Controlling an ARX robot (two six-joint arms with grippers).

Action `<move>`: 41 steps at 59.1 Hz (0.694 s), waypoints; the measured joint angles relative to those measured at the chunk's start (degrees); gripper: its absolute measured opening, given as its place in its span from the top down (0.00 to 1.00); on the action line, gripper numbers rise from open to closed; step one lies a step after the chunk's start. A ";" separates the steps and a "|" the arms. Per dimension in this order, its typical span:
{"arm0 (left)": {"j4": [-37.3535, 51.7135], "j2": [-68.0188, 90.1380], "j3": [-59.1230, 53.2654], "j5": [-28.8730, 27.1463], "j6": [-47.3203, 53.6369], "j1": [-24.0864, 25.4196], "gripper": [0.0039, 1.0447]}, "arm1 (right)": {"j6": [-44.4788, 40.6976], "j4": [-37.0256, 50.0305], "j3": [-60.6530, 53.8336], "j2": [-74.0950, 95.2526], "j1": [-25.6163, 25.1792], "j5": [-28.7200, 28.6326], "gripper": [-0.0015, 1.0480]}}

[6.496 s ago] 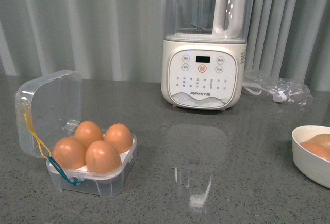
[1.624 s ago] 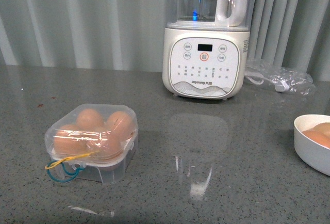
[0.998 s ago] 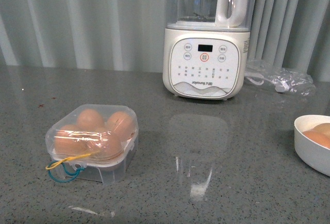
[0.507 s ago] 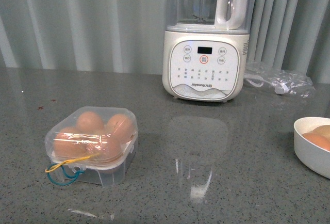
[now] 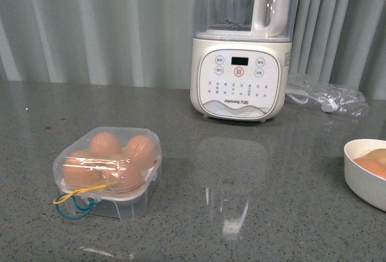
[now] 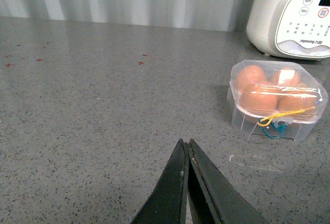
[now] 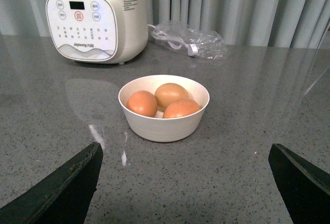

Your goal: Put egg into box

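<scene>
The box [image 5: 108, 177], a small clear-plastic case, sits on the grey counter at the left with its domed lid down over several brown eggs [image 5: 106, 143]. Yellow and blue cords [image 5: 72, 204] hang at its front. In the left wrist view my left gripper [image 6: 185, 142] is shut on nothing, hovering over bare counter well short of the box [image 6: 276, 115]. My right gripper [image 7: 185, 145] is open and empty, its fingers spread wide in front of a white bowl [image 7: 164, 127] holding three brown eggs [image 7: 142, 102]. Neither arm shows in the front view.
A white blender [image 5: 241, 75] stands at the back centre before grey curtains. A crumpled clear plastic bag with a cable [image 5: 329, 98] lies to its right. The white bowl [image 5: 365, 180] is at the right edge of the front view.
The box lid, standing open 6.5 s ago, now lies shut over the eggs. Over the last second the whole scene has only drifted slightly lower in the front view.
</scene>
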 joint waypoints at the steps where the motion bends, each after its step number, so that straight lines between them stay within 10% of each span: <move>1: 0.00 0.00 -0.02 0.00 0.00 0.00 0.97 | 0.02 0.00 0.00 0.00 0.00 0.00 0.07; 15: 0.00 -0.02 -0.02 0.00 -0.04 0.00 0.95 | 0.00 0.00 0.00 0.00 0.00 0.00 0.07; 41: 0.00 -0.02 -0.02 0.00 -0.02 0.00 0.18 | 0.02 0.00 0.00 0.00 0.00 0.00 0.07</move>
